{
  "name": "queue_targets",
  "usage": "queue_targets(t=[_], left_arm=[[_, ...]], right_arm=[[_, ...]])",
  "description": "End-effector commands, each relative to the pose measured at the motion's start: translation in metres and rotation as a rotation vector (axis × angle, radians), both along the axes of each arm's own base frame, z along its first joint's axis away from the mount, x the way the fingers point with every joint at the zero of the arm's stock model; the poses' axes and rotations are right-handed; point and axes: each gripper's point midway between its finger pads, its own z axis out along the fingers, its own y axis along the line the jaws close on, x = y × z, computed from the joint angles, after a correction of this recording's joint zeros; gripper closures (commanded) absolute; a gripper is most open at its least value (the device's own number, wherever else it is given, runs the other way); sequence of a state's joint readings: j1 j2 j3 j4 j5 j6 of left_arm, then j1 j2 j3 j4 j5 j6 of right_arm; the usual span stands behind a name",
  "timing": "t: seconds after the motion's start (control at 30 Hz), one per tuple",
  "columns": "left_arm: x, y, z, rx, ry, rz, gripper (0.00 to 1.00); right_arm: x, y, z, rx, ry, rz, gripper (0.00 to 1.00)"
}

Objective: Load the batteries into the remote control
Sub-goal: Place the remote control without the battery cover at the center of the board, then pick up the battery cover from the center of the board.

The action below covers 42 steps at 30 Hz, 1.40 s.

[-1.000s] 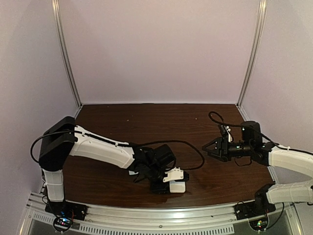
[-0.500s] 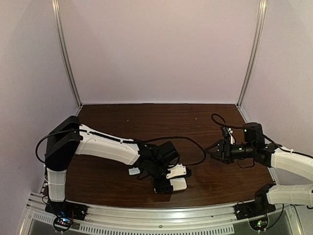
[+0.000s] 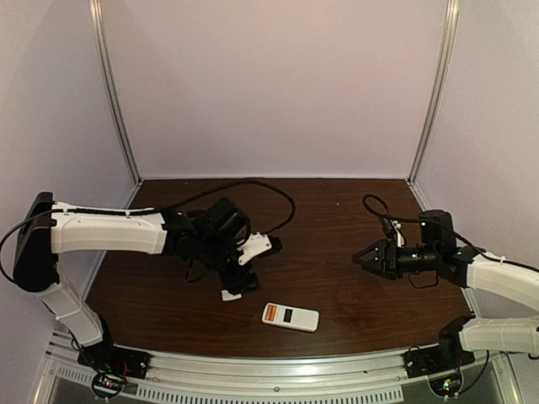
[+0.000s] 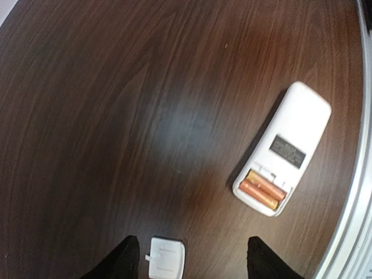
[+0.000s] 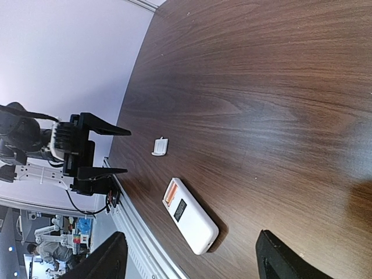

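On the left, the left arm reaches across the dark wooden counter (image 3: 303, 210), and its left hand (image 4: 193, 263) hangs above the surface with the two black fingers (image 4: 124, 259) wide apart and nothing between them. Right below this hand, a small white square cover (image 4: 165, 263) lies flat on the wood, nearer to one finger but touching none. A little more to the right, close to the near edge of the counter, the remote control (image 4: 283, 148) lies alone with its white back up and a dark label in the middle of it. It is apart from the cover and from both hands. At one end its compartment is uncovered, and the batteries (image 4: 263, 189), two orange cylinders, sit in it side by side, lying across the width of the remote. In the top view this orange end points to the left. Far on the right, the right hand (image 3: 358, 259) is held above the counter, well apart from the remote and turned toward it, with its fingers (image 5: 104, 261) also spread apart and holding nothing.
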State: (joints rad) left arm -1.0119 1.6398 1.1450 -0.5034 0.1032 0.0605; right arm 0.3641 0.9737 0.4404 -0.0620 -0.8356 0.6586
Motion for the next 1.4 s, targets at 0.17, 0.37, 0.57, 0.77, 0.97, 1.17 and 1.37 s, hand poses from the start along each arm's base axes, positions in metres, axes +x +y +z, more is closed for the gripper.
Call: queue_targets(t=[0.17, 0.37, 0.57, 0.77, 0.97, 1.17, 1.37], left_arm=[[-0.002, 0.075, -0.065, 0.256, 0.029, 0.091, 0.39], [0.003, 0.084, -0.087, 0.334, 0.032, 0.088, 0.49], [0.008, 0.081, -0.1, 0.358, 0.034, 0.071, 0.6], [0.003, 0.072, -0.105, 0.336, 0.073, 0.033, 0.82], [-0.005, 0.06, -0.098, 0.282, 0.117, -0.003, 1.0], [-0.018, 0.01, -0.006, -0.083, 0.161, -0.082, 1.0], [-0.062, -0.029, 0.155, -0.636, 0.218, -0.311, 1.0]], right_arm=[[0.005, 0.006, 0.019, 0.037, -0.066, 0.035, 0.26], [0.002, 0.006, 0.019, 0.04, -0.066, 0.04, 0.27], [0.001, 0.007, 0.021, 0.042, -0.071, 0.048, 0.3], [0.003, 0.007, 0.023, 0.04, -0.09, 0.053, 0.32], [0.004, 0.009, 0.028, 0.044, -0.108, 0.06, 0.34], [0.007, 0.019, 0.048, 0.08, -0.185, 0.099, 0.41], [-0.004, 0.051, 0.104, 0.213, -0.357, 0.232, 0.43]])
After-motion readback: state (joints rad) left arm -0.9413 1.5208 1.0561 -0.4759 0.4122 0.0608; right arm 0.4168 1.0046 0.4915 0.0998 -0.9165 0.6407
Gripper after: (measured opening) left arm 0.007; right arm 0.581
